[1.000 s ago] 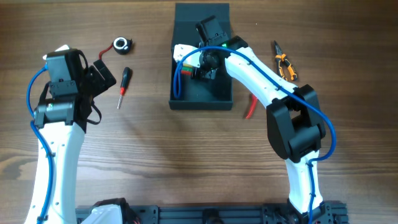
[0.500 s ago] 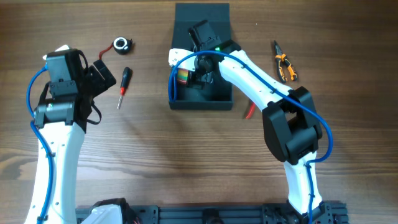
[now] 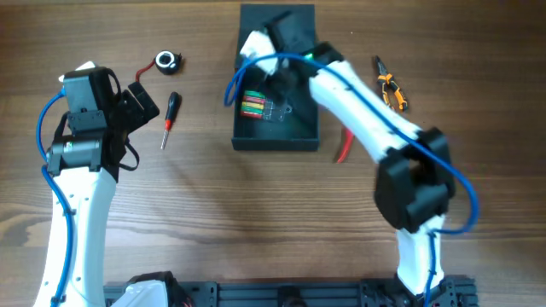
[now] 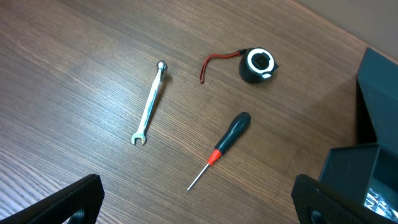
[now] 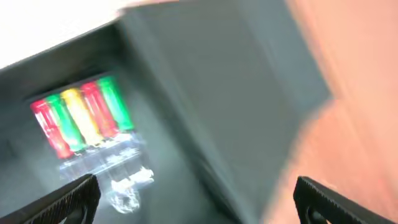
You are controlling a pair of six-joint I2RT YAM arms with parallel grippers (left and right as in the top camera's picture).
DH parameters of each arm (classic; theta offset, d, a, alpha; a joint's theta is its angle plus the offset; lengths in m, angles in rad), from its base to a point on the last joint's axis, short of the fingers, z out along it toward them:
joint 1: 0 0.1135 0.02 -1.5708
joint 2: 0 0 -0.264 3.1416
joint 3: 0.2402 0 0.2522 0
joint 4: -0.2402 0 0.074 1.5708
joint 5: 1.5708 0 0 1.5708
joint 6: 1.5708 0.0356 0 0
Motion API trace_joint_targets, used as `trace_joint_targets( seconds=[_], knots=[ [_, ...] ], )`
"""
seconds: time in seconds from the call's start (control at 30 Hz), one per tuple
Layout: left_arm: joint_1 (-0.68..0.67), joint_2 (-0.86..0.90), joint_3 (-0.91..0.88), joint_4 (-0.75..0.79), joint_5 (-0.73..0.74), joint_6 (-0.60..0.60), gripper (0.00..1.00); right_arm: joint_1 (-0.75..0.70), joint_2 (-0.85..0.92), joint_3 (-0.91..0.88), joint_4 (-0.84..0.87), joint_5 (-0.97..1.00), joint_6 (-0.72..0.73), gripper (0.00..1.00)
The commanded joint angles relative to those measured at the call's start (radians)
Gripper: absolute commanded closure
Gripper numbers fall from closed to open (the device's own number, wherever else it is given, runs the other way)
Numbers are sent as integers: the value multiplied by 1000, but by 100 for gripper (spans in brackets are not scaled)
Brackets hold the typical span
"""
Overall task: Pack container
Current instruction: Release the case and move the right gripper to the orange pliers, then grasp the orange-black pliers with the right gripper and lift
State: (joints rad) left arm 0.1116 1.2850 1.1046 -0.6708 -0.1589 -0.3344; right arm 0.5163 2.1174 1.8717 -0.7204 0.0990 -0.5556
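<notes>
The container (image 3: 275, 141) stood open on the wooden table between the two arms, its flap lid (image 3: 277, 15) folded back behind it. Inside the container, against its left wall, lay a clear pack of red, yellow and green pieces (image 3: 253, 107). The right gripper (image 5: 196, 199) hung over the container's interior, blurred. Its fingers (image 5: 71, 199) were spread wide with nothing between them.

Left of the container lay a black-handled screwdriver (image 3: 169, 118) and a round black case (image 3: 168, 60) with a red cord. Farther left was a slim wrench (image 4: 150, 102), seen only by the left wrist camera. The left gripper (image 3: 141, 101) hovered well left of the container, jaws wide and empty.

Right of the container lay orange-handled pliers (image 3: 391, 90). Just off its front right corner a red handle (image 3: 344, 147) showed from under the right arm.
</notes>
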Motion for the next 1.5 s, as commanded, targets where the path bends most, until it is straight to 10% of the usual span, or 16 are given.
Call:
trace_joint_targets(
  seconds=[0.0, 0.6, 1.0, 1.2, 1.47],
  knots=[
    [5, 6, 22, 0, 12, 16, 0, -95, -216, 76, -32, 77, 163, 0],
    [5, 6, 22, 0, 12, 16, 0, -336, -73, 74, -205, -141, 431, 0],
    [5, 6, 22, 0, 12, 16, 0, -497, 38, 65, -296, -140, 335, 1],
    [5, 6, 22, 0, 12, 16, 0, -498, 151, 65, -335, -140, 189, 18],
    [5, 6, 22, 0, 12, 16, 0, -498, 188, 57, -334, -115, 222, 8]
  ],
)
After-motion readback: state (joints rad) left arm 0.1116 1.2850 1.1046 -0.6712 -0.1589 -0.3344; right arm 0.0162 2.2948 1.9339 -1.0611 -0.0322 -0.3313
